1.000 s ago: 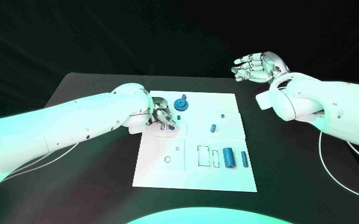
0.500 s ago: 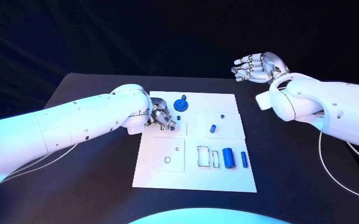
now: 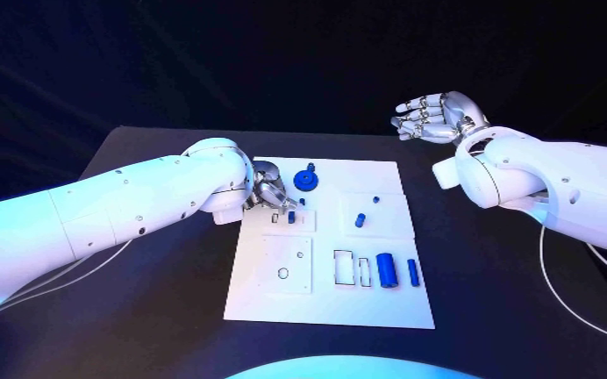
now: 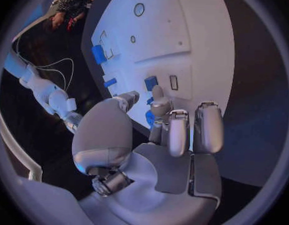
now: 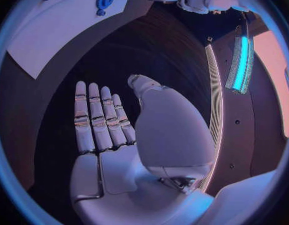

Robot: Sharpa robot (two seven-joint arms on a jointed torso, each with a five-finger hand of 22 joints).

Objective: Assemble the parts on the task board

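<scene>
Left hand over task board far-left corner; fingertips just above small blue part, contact hard to make out, grip cannot tell. Right hand raised beyond board's far right, fingers apart, holding nothing.

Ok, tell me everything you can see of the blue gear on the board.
The blue gear is a round, toothed disc with a raised hub, plastic-looking. It lies flat near the far edge of the white task board, beside the left hand, which does not touch it. A small blue piece sits just behind it.
</scene>
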